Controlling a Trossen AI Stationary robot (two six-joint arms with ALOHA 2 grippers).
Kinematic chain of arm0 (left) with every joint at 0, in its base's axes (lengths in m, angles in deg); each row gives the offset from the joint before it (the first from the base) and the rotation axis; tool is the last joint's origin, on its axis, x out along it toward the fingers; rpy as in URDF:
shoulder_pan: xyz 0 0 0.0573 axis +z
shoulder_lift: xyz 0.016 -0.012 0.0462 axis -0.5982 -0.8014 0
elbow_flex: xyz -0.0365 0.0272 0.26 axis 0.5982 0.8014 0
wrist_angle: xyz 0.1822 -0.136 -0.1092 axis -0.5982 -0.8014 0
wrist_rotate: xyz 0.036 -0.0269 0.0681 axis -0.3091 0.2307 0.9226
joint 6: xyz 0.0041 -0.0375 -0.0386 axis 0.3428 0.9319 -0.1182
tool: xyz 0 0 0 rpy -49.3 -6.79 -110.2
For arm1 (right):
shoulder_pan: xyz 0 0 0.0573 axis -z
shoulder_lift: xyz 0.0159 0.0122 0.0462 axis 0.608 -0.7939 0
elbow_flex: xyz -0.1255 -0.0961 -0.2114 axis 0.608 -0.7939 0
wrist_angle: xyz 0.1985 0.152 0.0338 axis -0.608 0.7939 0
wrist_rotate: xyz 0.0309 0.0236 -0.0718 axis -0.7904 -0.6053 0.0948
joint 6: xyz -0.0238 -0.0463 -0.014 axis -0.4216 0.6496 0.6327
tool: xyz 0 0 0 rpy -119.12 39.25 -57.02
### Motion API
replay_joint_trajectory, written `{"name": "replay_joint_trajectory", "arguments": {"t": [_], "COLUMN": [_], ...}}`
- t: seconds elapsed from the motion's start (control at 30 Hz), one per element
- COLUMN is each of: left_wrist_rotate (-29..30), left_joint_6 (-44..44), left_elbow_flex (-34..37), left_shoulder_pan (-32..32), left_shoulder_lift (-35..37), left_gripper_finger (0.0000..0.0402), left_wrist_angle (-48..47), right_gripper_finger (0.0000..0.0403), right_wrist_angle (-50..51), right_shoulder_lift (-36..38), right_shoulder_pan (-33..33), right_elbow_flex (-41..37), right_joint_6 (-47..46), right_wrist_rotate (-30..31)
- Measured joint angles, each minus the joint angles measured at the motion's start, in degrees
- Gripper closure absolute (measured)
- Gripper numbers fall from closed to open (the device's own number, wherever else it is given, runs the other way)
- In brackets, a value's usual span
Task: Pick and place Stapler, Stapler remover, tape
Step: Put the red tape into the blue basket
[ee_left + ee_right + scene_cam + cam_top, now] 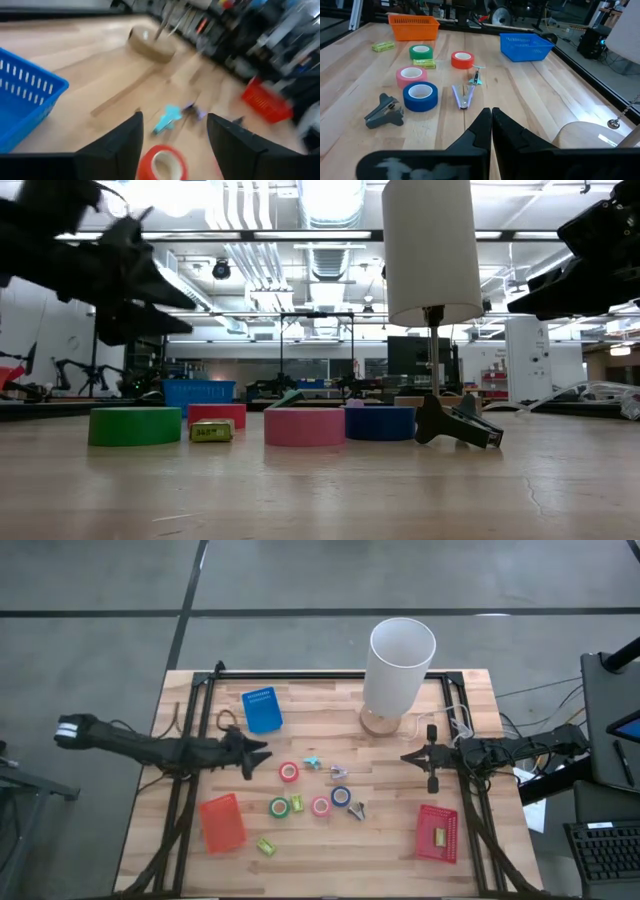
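Bright overhead light; left wrist view motion-blurred.

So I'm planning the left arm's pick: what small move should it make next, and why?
Probably lower the left end effector straight onto the red tape roll. Its fingers stand open and hold nothing, and in its wrist view the roll lies flat on the table just ahead of the gap between them. The right end effector waits shut near the lamp base.

Room: grey concrete floor point(300, 575) with dark seam lines; pale wood-plank tabletop point(330, 850); ceiling with exposed ducts point(330, 260) and bright strip lights point(325, 195); white pillar point(525, 360); dark benches point(420, 355) behind; keyboard point(608, 855) alongside.
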Motion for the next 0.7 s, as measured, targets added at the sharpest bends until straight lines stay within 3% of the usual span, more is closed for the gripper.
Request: {"name": "replay_joint_trajectory", "arguments": {"t": [0.37,0.7], "left_wrist_rotate": [-0.02,-0.03], "left_joint_6": [-2.07,-0.32], "left_elbow_flex": [-12.61,-16.45], "left_shoulder_pan": [0.07,0.07], "left_shoulder_lift": [-18.06,-27.73], "left_gripper_finger": [0.0175,0.0175], "left_wrist_angle": [-7.71,-9.11], "right_gripper_finger": [0.0394,0.0394], "right_wrist_angle": [-0.02,0.02], "right_shoulder_lift": [0.03,0.02], "right_shoulder_pan": [-0.01,-0.01], "right_elbow_flex": [0.00,0.00], "right_joint_6": [0.02,0.02], "right_wrist_rotate": [0.00,0.00]}}
